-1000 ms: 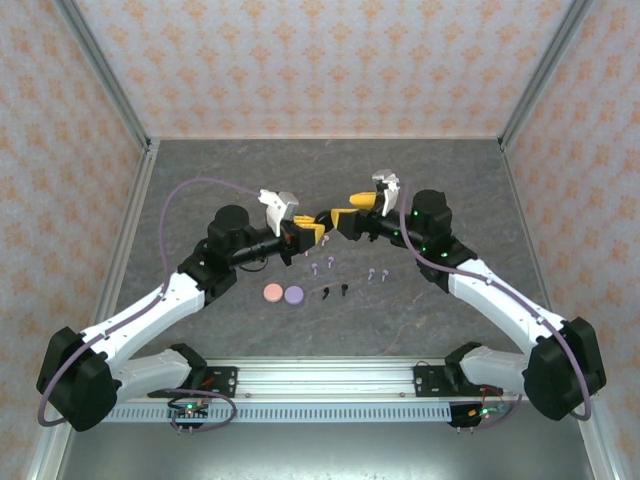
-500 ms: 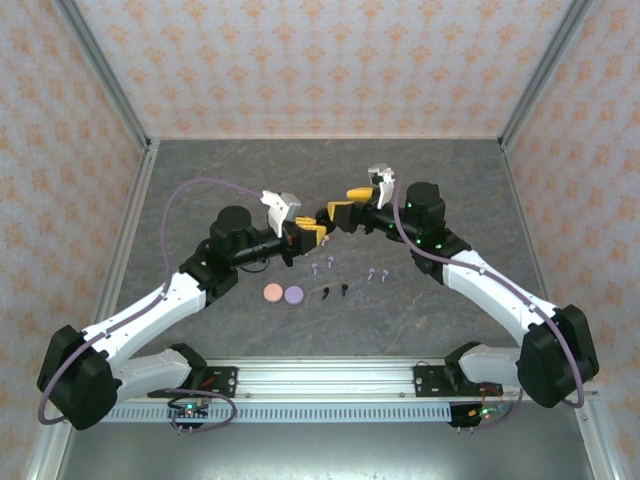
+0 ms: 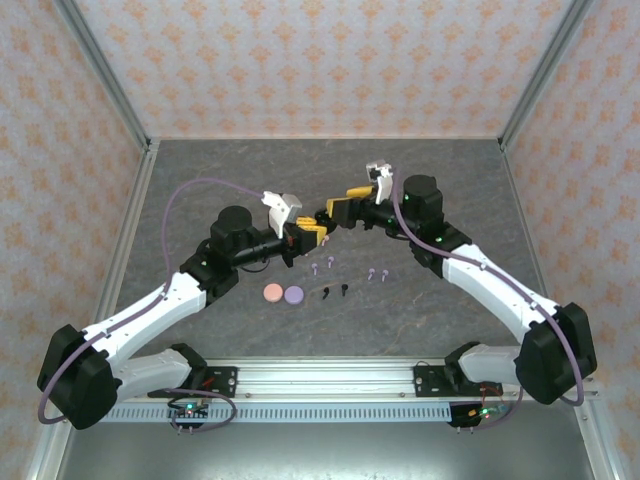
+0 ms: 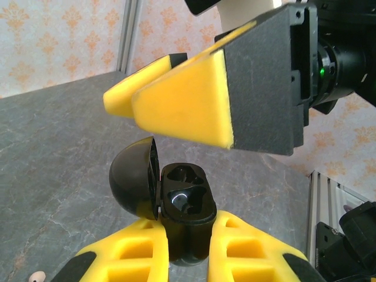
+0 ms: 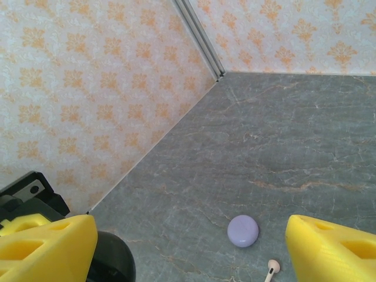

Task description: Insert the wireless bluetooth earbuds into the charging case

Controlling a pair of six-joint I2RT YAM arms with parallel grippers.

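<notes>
1. Earbuds [image 3: 330, 260] lay loose on the table [image 3: 430, 180], none of them in the charging case [image 4: 179, 200]. Purple and black pairs sat on the arm-base side of the case, and a pale earbud [image 5: 272, 269] lay beside the purple disc [image 5: 243, 230].
2. Your left gripper [image 4: 188, 258] was clamped on the lower body of the case, holding it off the table with the lid swung open. Both sockets looked empty.
3. Your right gripper [image 4: 120, 100] hung just above the case, its jaws wide apart and holding nothing.
4. With the case open and nothing loaded, I judged the step in hand to be fetching the first bud.
5. Next you needed to lower the right gripper to one bud on the near side of the case, pinch it, and line it up with a socket. The bud was tiny, so a light, centred grip mattered.
</notes>
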